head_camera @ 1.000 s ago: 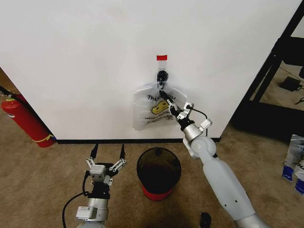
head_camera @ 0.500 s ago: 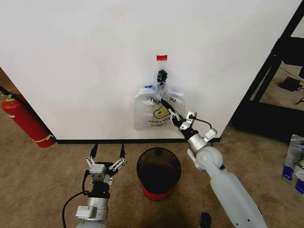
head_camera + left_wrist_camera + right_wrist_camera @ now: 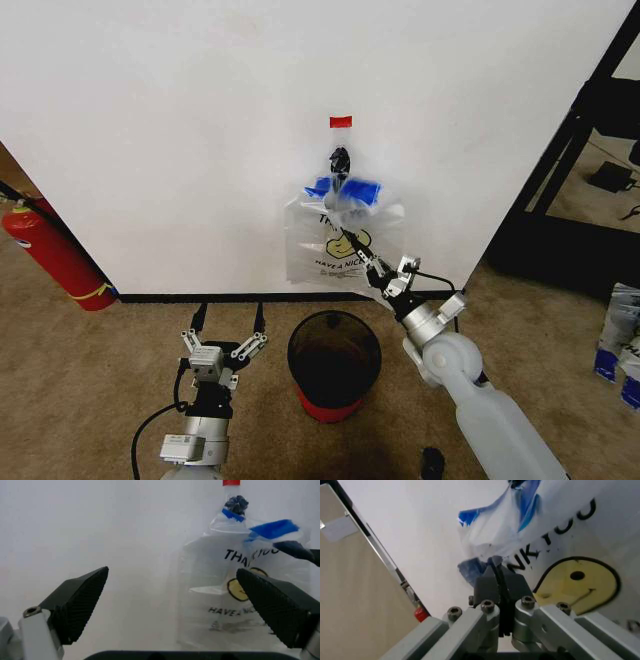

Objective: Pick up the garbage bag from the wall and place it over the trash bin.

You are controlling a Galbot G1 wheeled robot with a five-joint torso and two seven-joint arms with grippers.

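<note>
The garbage bag (image 3: pixel 330 250) hangs from a black hook (image 3: pixel 340 157) on the white wall (image 3: pixel 180 130), under a red tape strip (image 3: pixel 341 121). Blue patches (image 3: pixel 348 190) show near its top. My right gripper (image 3: pixel 354 242) reaches up against the bag's printed front, fingers shut with the thin plastic (image 3: pixel 490 540) pinched at their tips (image 3: pixel 495 560). The black mesh trash bin (image 3: pixel 334 358) with its red base stands on the carpet below the bag. My left gripper (image 3: pixel 226 318) waits low, left of the bin, fingers (image 3: pixel 80 600) wide open, facing the bag (image 3: pixel 245 592).
A red fire extinguisher (image 3: pixel 52 255) leans at the wall's left end. A black shelf frame (image 3: pixel 585 120) stands at the right, with packages (image 3: pixel 620 340) on the floor beside it. Brown carpet lies open between the bin and the extinguisher.
My right gripper has drawn back and down from the wall with the bag's front in it. The bag has spread lower and its blue patches have come into view. The left arm is still.
</note>
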